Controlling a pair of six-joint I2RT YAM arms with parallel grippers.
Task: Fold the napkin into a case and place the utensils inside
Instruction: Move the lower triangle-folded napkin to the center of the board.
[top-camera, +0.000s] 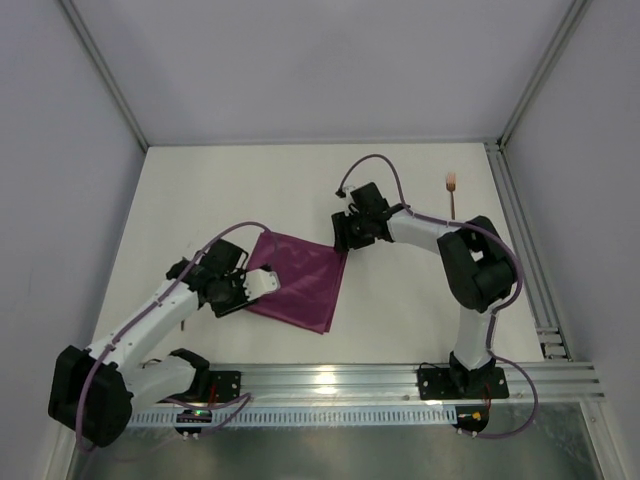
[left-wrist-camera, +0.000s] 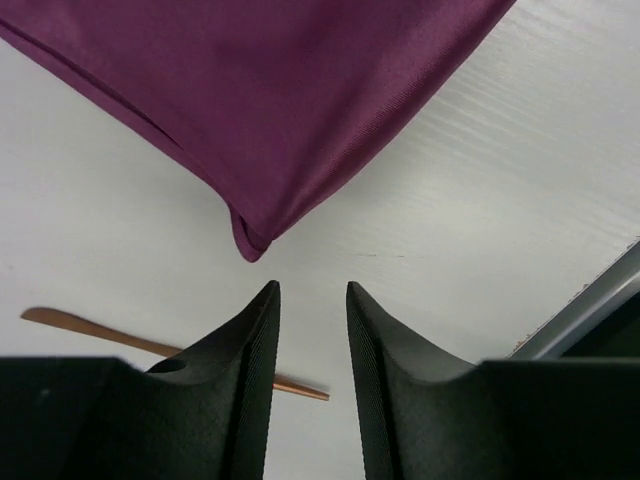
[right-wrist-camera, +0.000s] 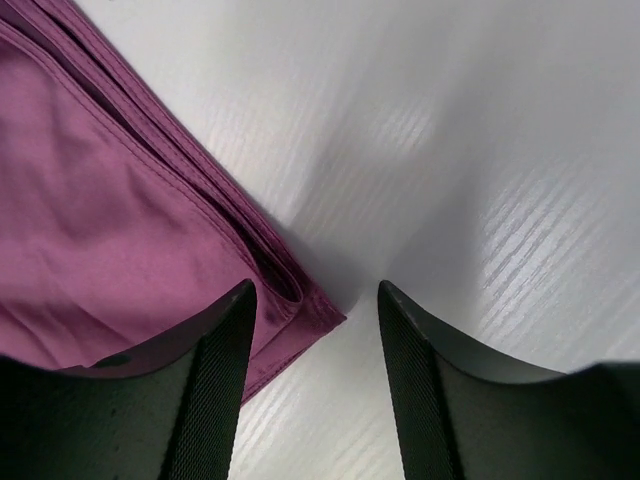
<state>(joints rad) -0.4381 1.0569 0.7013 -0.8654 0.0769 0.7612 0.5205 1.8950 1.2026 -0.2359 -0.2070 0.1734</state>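
Observation:
The maroon-purple napkin lies folded in layers mid-table. My left gripper is at its left edge; in the left wrist view the jaws stand open and empty, just short of a napkin corner. My right gripper is at the napkin's far right corner. It is open, and the layered napkin corner lies on the table between the fingers, not pinched. A copper fork lies at the back right. Another thin copper utensil lies on the table behind my left fingers.
A metal rail runs along the near table edge, and another rail runs along the right side. Grey walls enclose the table on the left, back and right. The near rail also shows in the left wrist view.

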